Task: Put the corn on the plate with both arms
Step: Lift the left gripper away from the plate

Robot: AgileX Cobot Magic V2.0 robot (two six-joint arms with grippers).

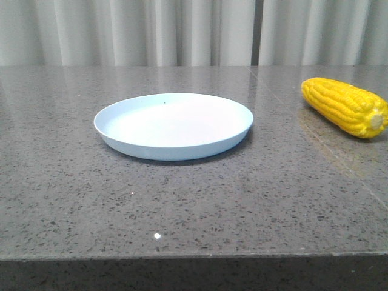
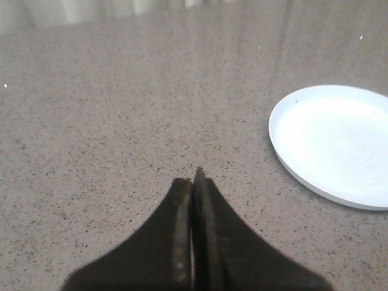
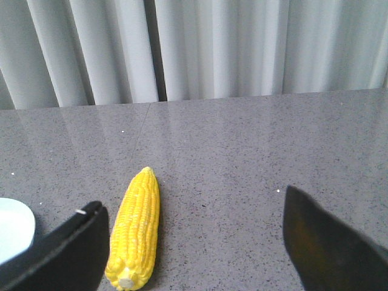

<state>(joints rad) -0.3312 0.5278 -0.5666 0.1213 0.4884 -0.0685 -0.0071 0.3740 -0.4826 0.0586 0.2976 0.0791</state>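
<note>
The pale blue-white plate [image 1: 173, 125] sits empty in the middle of the table. The yellow corn [image 1: 344, 106] lies on the table at the far right, its pale stub end toward the front. Neither gripper shows in the front view. In the left wrist view my left gripper [image 2: 193, 180] is shut on nothing above bare table, the plate [image 2: 336, 143] off to one side. In the right wrist view my right gripper [image 3: 191, 206] is wide open, and the corn [image 3: 136, 230] lies on the table just inside one finger [image 3: 73, 251], untouched.
The grey speckled stone table [image 1: 182, 206] ends at a front edge near the camera. Pale curtains [image 1: 182, 30] hang behind the table's far edge. A seam in the tabletop runs past the corn on the right.
</note>
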